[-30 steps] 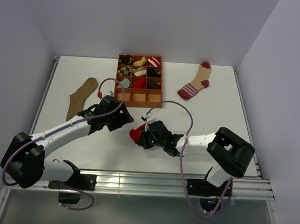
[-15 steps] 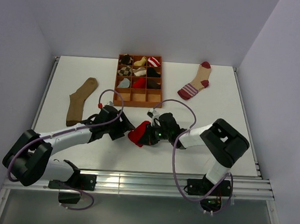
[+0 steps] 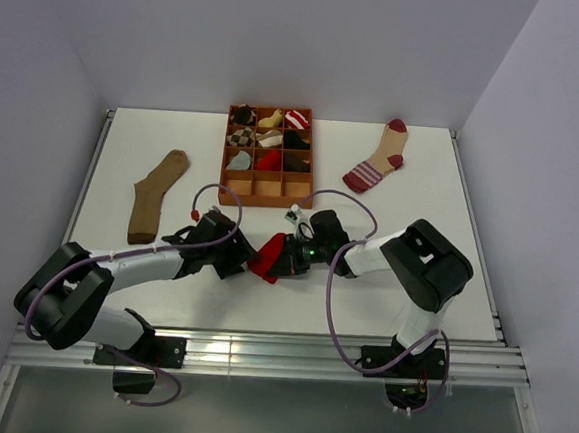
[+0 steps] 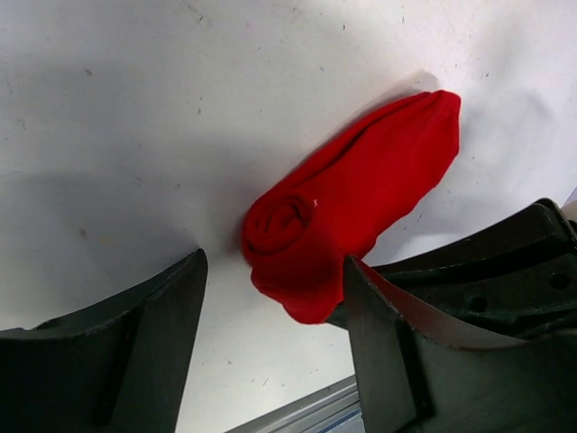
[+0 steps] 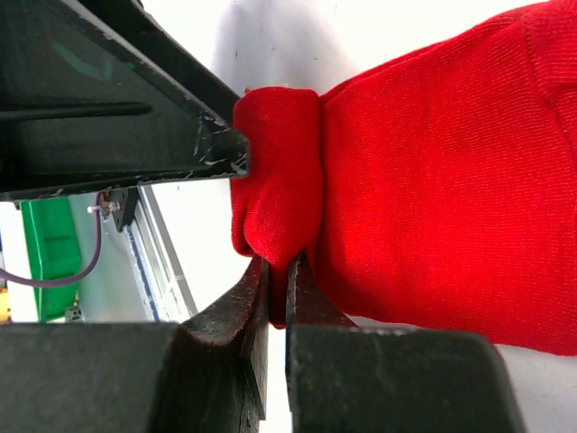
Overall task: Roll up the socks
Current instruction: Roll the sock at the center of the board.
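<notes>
Right gripper (image 5: 276, 275) pinches the red sock (image 4: 361, 194), partly hiding it; left gripper (image 4: 273, 271) stands spread astride its rolled end.

Bright, even light, soft shadows.
Overhead, the white bench (image 3: 451, 209) is sharp and evenly lit. At the left wrist a broad grey shadow crosses it. At the right wrist the red sock (image 5: 433, 180) shows crisp knit, the right gripper (image 5: 276, 293) blurs, and the bench glares white.

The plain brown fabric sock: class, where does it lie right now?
In the top view the plain brown fabric sock lies flat on the white table's left side, left of the wooden compartment tray.
</notes>
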You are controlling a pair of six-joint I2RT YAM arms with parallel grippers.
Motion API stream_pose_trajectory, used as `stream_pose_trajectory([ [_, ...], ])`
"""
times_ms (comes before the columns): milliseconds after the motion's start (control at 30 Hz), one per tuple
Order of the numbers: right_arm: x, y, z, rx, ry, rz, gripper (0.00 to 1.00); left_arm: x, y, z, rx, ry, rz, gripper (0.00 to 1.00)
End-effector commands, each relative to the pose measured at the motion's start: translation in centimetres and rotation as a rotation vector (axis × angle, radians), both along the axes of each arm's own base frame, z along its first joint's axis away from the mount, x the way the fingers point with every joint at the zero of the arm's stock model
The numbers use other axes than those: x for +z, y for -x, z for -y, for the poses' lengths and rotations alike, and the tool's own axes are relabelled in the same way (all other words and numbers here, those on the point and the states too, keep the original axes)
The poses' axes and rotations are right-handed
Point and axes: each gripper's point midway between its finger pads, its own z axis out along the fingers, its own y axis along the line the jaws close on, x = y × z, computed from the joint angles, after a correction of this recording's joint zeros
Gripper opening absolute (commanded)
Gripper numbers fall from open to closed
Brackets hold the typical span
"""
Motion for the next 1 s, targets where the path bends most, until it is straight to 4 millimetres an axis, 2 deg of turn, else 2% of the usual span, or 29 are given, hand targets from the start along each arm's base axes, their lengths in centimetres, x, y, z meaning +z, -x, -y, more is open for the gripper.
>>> stream_pose_trajectory([
  [0,-3.0,1.0,1.6,-0.012,0.114,-0.097,0.01,-0.5,-0.2,0.1,0.028,0.001,-0.013,0.65],
  [167,-3.5,0.8,1.4,-0.006,0.127,-0.11,0.02,-1.2,-0.5,0.1,0.033,-0.018,-0.029,0.61],
  [300,-3.5,0.7,1.4,-0.011,0.132,-0.114,0.04,-1.7,-0.5,0.1,0.026,-0.038,-0.047,0.53],
  [400,-3.2,0.5,1.4,-0.019,0.134,-0.105,0.07,-2.4,-0.2,-0.1,0.016,-0.069,-0.078,0.41],
  [433,-2.8,0.2,1.5,-0.029,0.133,-0.088,0.08,-2.9,0.1,-0.4,0.011,-0.097,-0.1,0.3],
  [500,-2.3,0.0,1.5,-0.034,0.14,-0.068,0.14,-2.9,-0.1,-0.4,-0.001,-0.122,-0.111,0.2],
  [533,-1.7,-0.5,1.6,-0.049,0.143,-0.031,0.2,-3.3,0.3,-1.0,-0.014,-0.166,-0.135,0.17],
  [600,-1.3,-0.8,2.0,-0.066,0.165,-0.003,0.26,-2.9,-0.3,-0.8,-0.037,-0.197,-0.135,0.13],
  [633,-1.0,-0.9,2.1,-0.072,0.174,0.015,0.29,-3.3,-0.2,-1.0,-0.065,-0.231,-0.148,0.11],
  [667,-0.2,-1.7,2.4,-0.103,0.188,0.075,0.37,-3.7,0.3,-1.5,-0.08,-0.268,-0.183,0.11],
  [700,0.0,-1.9,2.8,-0.118,0.208,0.093,0.41,-3.3,-0.3,-1.1,-0.093,-0.28,-0.187,0.09],
  [733,1.0,-2.1,2.7,-0.125,0.211,0.152,0.47,-3.3,-0.4,-1.2,-0.123,-0.306,-0.187,0.09],
  [800,1.5,-3.1,3.7,-0.196,0.277,0.236,0.5,-3.1,-0.6,-1.1,-0.157,-0.352,-0.227,0.09],
  [833,2.8,-3.0,3.3,-0.2,0.272,0.297,0.53,-3.0,-0.6,-1.2,-0.191,-0.373,-0.228,0.09],
  [867,3.2,-3.1,3.4,-0.217,0.286,0.328,0.53,-2.2,-1.4,-0.6,-0.204,-0.372,-0.213,0.09],
  [900,3.5,-4.0,4.2,-0.283,0.331,0.385,0.54,-2.6,-0.9,-1.0,-0.223,-0.404,-0.254,0.09],
  [967,5.0,-3.6,3.5,-0.285,0.342,0.475,0.56,-2.5,-1.2,-0.9,-0.262,-0.427,-0.256,0.09],
])
